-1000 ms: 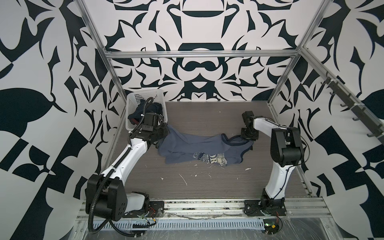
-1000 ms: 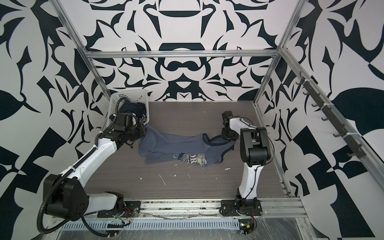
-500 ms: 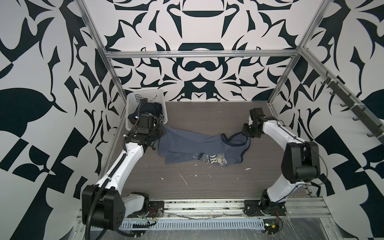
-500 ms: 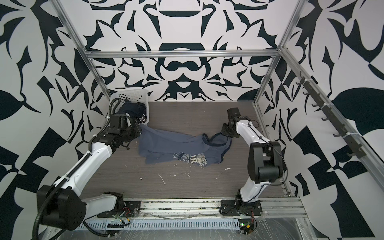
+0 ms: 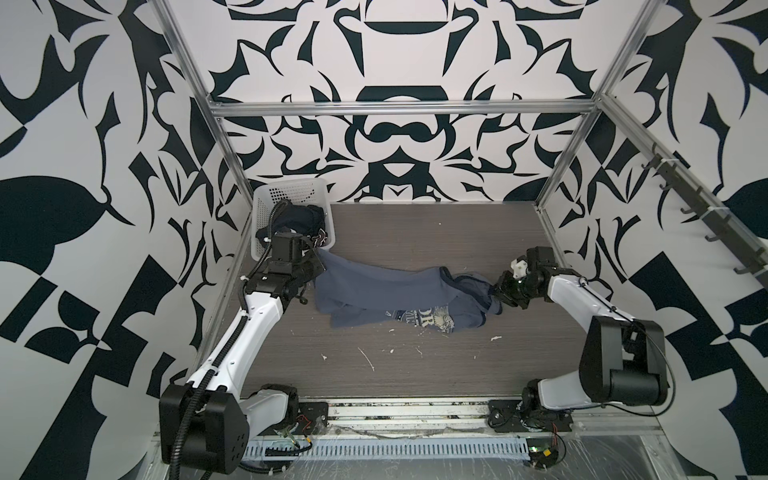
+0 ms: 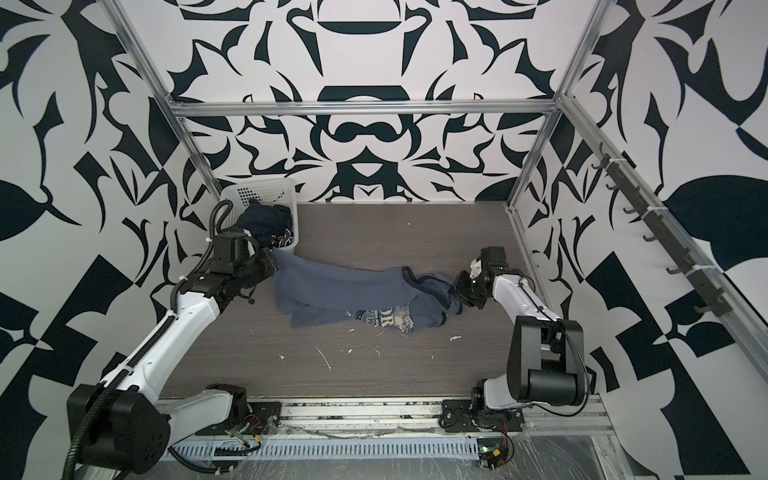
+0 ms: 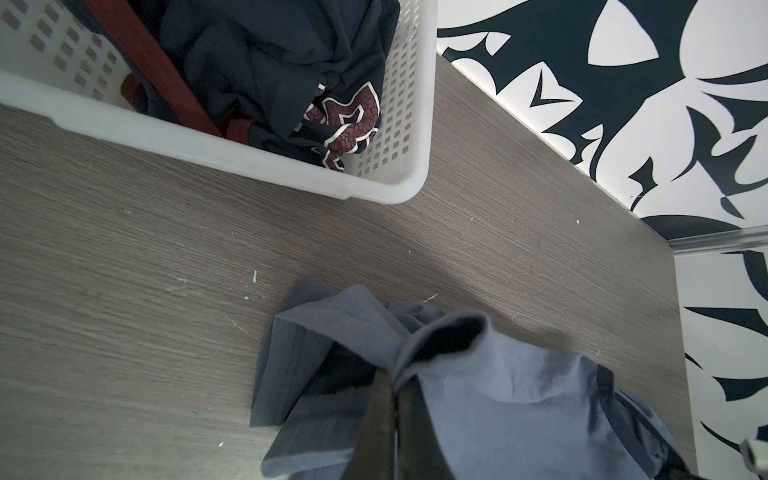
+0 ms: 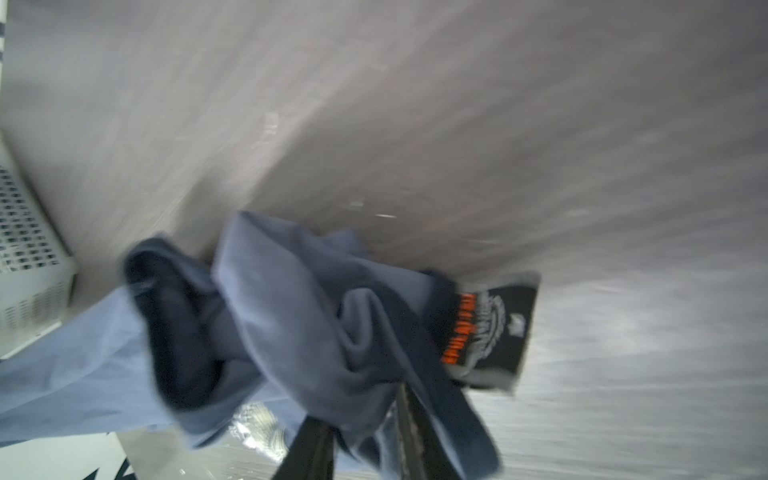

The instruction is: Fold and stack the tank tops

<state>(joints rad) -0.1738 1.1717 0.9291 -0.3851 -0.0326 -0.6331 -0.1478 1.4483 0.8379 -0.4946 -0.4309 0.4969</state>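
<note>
A slate-blue tank top (image 5: 386,291) (image 6: 345,291) lies stretched across the table between my two grippers, its print facing the front. My left gripper (image 5: 318,266) (image 7: 392,386) is shut on its hem corner beside the basket. My right gripper (image 5: 497,292) (image 8: 361,407) is at the strap end. Its fingers hold bunched navy-trimmed cloth between them, and a black neck label (image 8: 494,328) shows beside them. The navy tank top (image 5: 301,220) (image 7: 270,62), with red trim, lies crumpled in the basket.
The white perforated basket (image 5: 291,189) (image 7: 249,153) stands in the back left corner against the wall. Metal frame posts run along both side edges of the table. White specks (image 5: 368,359) dot the grey wood surface in front of the slate-blue top.
My right arm's elbow has swung out to the right and lower, and its gripper has shifted slightly toward the front at the strap end. The left gripper has kept hold of the hem.
</note>
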